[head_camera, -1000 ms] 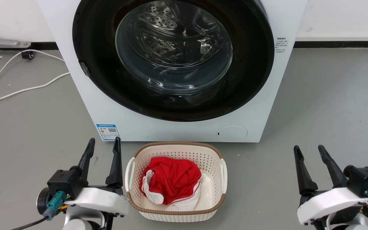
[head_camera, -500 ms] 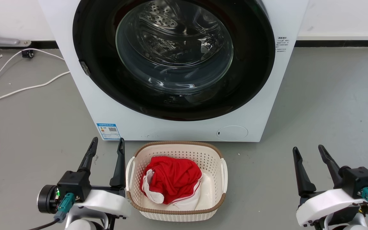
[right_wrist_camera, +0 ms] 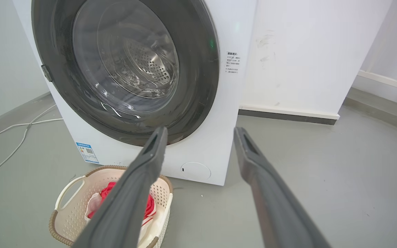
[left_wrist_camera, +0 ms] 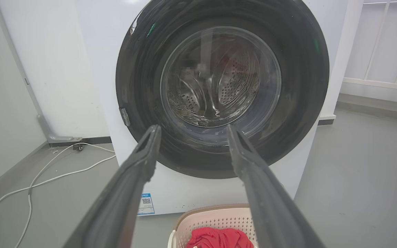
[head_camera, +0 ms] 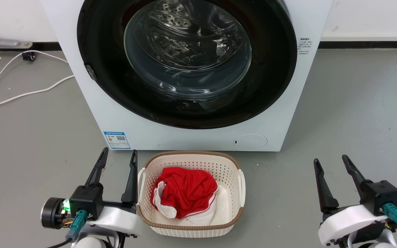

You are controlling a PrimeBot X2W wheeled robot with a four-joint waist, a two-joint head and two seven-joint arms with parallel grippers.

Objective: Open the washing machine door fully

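Grey floor [head_camera: 357,103], cable [head_camera: 43,90] far left. Lower left, the left gripper [head_camera: 120,150] gapes empty. Upper centre, the washing machine door [head_camera: 274,69] is shut; a grip could slip off its glossy rim, or an arm could clip the basket [head_camera: 190,152] below. Lower right, the right gripper [head_camera: 330,158] gapes too.

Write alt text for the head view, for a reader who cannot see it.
The round, glossy black washing machine door is shut. Before the white washing machine a cream basket holds a red garment; the left gripper and right gripper flank it, open and empty.
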